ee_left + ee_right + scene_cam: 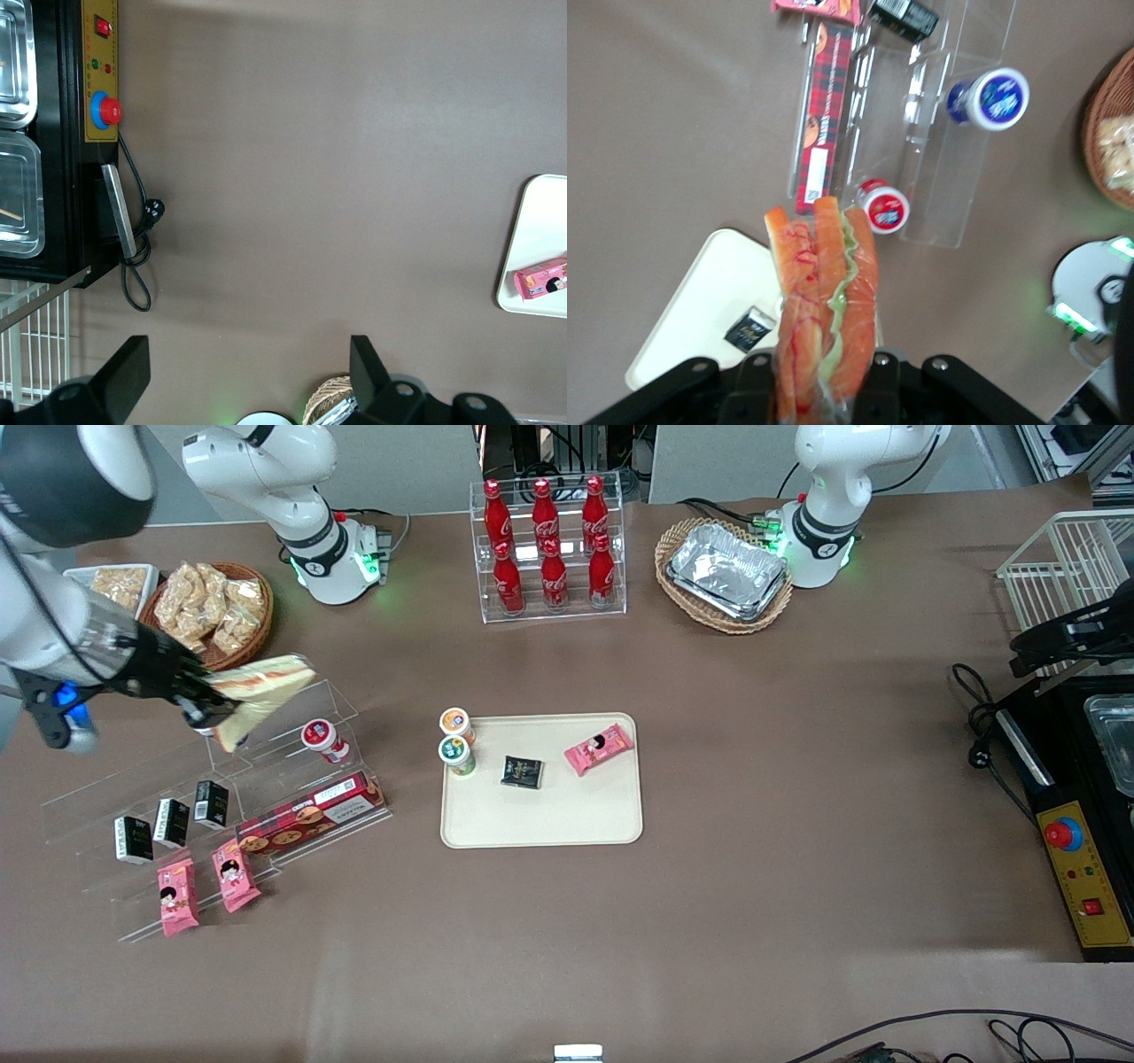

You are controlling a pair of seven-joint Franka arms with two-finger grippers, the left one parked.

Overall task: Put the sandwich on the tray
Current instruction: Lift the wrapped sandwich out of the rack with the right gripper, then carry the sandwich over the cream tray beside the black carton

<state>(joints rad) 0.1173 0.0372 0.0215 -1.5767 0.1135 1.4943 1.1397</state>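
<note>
So the right arm's black two-finger gripper (205, 707) is up in the air over the clear acrylic stepped display rack (266, 779) at the working arm's end of the table, fingers pinched onto the plastic-wrapped triangular sandwich (257, 695) with pale bread and pink-orange filling. From the wrist view the sandwich (824, 301) sticks straight out of the jaws, filling edge up (some green in there too). The flat cream-beige rectangular tray (540, 815) with rounded corners sits mid-table, well apart from the sandwich. On it already: a small pink snack packet (599, 748), a little black packet (522, 771) and two small round cups (456, 740) at one corner.
</note>
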